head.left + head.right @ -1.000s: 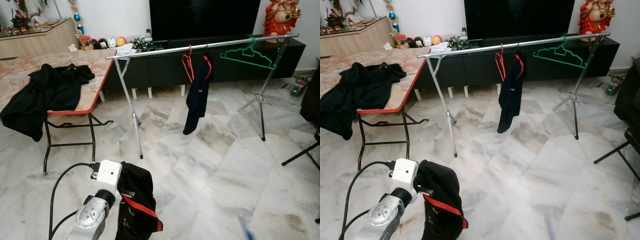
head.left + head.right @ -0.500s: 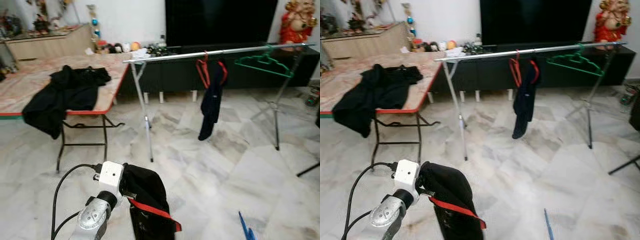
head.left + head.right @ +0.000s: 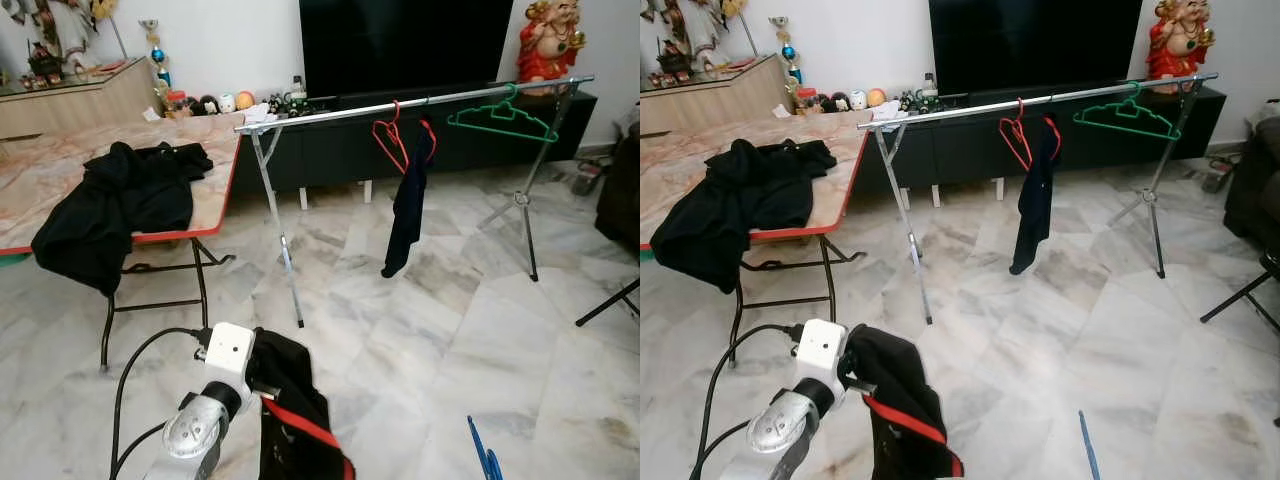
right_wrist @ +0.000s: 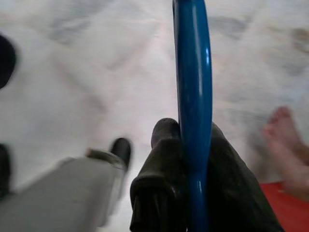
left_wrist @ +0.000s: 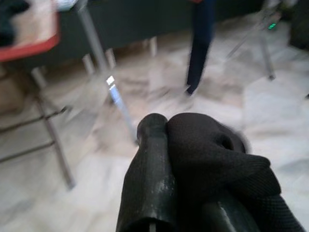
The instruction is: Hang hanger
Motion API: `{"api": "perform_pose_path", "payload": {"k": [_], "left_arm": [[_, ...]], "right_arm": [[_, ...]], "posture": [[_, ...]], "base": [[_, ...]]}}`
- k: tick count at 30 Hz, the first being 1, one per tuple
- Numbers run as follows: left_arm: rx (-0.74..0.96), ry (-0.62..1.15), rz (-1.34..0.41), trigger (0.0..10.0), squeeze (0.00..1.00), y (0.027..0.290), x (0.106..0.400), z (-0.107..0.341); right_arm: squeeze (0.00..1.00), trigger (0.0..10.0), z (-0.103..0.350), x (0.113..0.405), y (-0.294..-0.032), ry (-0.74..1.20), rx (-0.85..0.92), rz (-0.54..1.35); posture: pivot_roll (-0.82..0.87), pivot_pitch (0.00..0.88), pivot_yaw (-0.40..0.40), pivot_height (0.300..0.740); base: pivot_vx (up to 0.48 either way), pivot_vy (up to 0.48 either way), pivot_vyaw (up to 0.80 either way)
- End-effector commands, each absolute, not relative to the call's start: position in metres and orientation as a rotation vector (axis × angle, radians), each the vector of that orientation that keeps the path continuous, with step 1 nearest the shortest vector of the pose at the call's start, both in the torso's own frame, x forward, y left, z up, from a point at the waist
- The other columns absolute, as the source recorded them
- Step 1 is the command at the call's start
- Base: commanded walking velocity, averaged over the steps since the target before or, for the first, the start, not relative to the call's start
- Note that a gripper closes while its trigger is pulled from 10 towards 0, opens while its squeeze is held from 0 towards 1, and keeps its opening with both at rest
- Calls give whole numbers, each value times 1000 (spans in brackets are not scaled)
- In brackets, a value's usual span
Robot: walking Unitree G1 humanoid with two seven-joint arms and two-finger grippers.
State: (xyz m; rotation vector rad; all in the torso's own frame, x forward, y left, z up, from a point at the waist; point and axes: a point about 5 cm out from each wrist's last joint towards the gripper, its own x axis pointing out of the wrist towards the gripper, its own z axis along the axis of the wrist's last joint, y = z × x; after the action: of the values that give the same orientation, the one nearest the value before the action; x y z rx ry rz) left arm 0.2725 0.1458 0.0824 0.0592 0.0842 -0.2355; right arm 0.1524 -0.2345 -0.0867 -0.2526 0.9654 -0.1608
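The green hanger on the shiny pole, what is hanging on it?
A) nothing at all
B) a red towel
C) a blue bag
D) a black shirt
A: the green hanger hangs bare on the rail, while the black garment drapes from its own hanger further along.

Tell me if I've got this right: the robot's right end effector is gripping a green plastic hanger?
Not quite. The right wrist view shows the right end effector shut on a blue plastic hanger, not a green one. The green plastic hanger hangs on the silver metal rail.
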Motion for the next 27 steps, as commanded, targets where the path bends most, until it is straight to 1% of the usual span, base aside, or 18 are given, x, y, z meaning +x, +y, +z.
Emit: {"api": "perform_pose_path", "payload": {"k": [1,17,25,27], "left_arm": [[56,60,-219,10000,0,150,275,88],[54,58,-203,10000,0,151,275,90],[63,59,-199,10000,0,154,275,90],[67,58,-193,10000,0,155,276,90]], "right_arm": [[0,10000,-86,156,-231,955,-255,-146],[0,10000,-88,152,-233,981,-252,-134],[0,10000,-90,147,-232,996,-243,-134],[0,10000,-90,147,-231,999,-240,-134]], "posture": [[-56,17,89,740],[-59,30,81,740],[-64,32,90,740],[-63,31,91,740]], "base": [[0,480,0],[0,480,0],[0,480,0],[0,171,0]]}}
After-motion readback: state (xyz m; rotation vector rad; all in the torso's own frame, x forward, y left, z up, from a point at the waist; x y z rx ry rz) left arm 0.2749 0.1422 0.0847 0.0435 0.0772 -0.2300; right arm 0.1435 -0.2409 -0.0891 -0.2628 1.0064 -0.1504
